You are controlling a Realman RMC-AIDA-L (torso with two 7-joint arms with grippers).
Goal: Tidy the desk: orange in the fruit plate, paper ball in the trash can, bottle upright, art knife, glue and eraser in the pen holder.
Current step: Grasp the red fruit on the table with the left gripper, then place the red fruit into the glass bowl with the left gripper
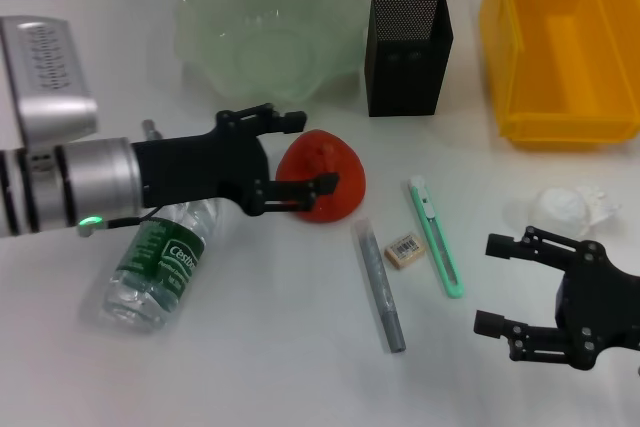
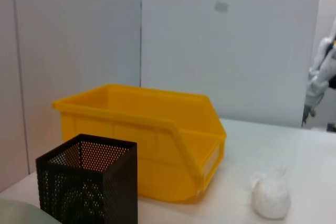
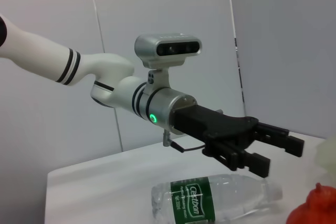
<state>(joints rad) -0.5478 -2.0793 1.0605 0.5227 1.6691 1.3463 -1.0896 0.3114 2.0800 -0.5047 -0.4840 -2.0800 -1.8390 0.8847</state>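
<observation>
Three containers at the desk's far edge, nothing visible in any of them.
Largest first: yellow bin (image 1: 560, 47), pale green fruit plate (image 1: 265, 32), black mesh pen holder (image 1: 407, 50). Orange (image 1: 322, 175) reads red-orange, stem up, sitting just in front of the plate. I see the left gripper (image 1: 300, 157) reaching level, fingers spread wide around it; right gripper (image 1: 520, 287) raised by the paper ball (image 1: 570, 207), wide, holding nothing.

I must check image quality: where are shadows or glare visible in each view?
Head view: soft shadow under the left claw beside the orange; glare on the water bottle. Left wrist view: faint shadow beneath the yellow bin. Right wrist view: even light.
</observation>
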